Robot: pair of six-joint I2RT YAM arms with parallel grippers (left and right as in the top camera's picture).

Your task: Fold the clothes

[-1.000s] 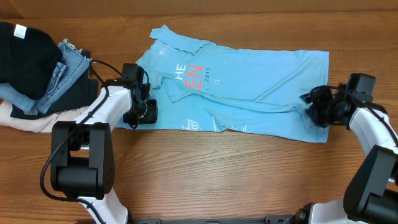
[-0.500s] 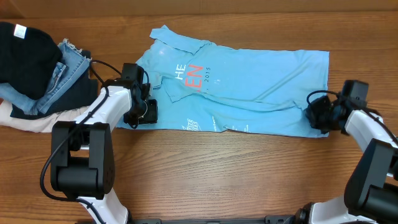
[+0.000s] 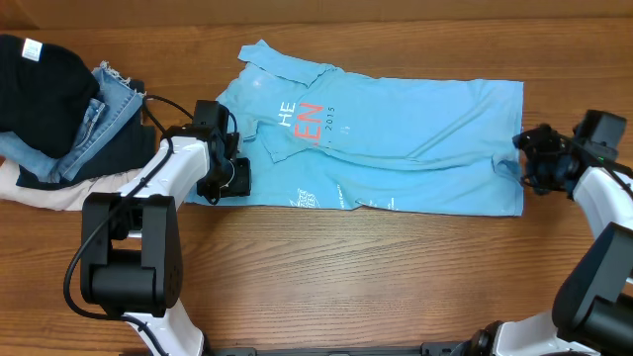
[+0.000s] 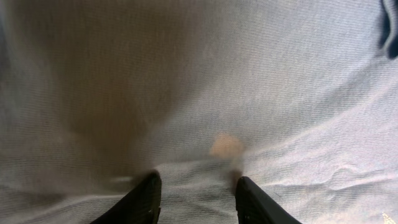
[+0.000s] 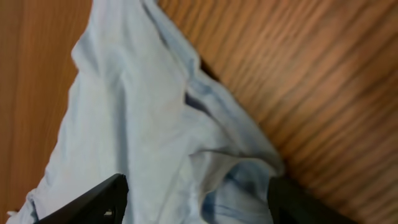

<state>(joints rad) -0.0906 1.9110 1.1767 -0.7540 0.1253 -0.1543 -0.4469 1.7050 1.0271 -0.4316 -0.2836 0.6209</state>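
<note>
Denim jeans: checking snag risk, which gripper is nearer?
Left. The left gripper is on the T-shirt beside the jeans; the right gripper is at the T-shirt's far end.

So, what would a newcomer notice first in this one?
The sky-blue shirt lies spread across the middle of the table, with red and white lettering near its left end. The left pincer sits at one end of it and the right pincer at the other. A pile of dark clothes and jeans fills the far left corner.
</note>
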